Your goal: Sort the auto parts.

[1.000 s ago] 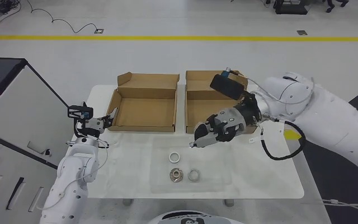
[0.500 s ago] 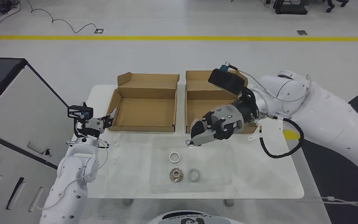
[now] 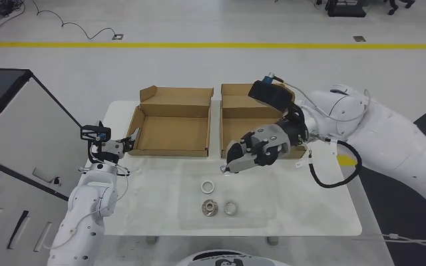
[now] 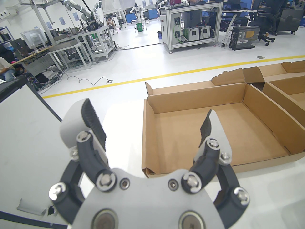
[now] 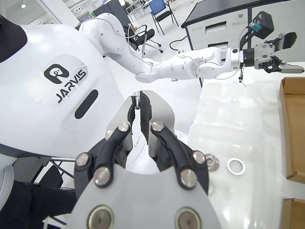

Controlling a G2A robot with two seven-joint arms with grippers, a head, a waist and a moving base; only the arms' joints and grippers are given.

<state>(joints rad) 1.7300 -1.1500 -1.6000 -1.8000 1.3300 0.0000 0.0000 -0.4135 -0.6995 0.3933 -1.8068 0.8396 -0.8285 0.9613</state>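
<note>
1. Top view: my right tool [image 3: 228, 169] hangs over the desk [image 3: 306, 206], just in front of the near left corner of the right box [image 3: 238, 101]; that box lies beyond the tool, away from my body; the left box [image 3: 174, 101] stands beside it, farther to my left. Three loose parts lie on the desk nearer to me than the tool: a white ring [image 3: 208, 187], a flanged piece [image 3: 209, 207] and a washer [image 3: 230, 208]; the right arm is plainly the nearer to them. My left tool [image 3: 131, 141] sits at the outer near corner of the left box, well apart from the parts.
2. Left wrist view: left tool [image 4: 149, 117] spread wide, nothing between its fingers; the left box [image 4: 197, 101] opens just ahead of it.
3. Right wrist view: right tool [image 5: 138, 102] pressed together on a threaded stud [image 5: 136, 100]; the stud is small, bright metal, finely threaded, pinched near the fingertips, its long axis running along the fingers, one end just past the tips. The flanged piece [image 5: 210, 160] and washer [image 5: 236, 166] lie on the desk below. Judgement: the coming move carries the stud away from me, over a box's near wall; which box suits it, I cannot tell.
</note>
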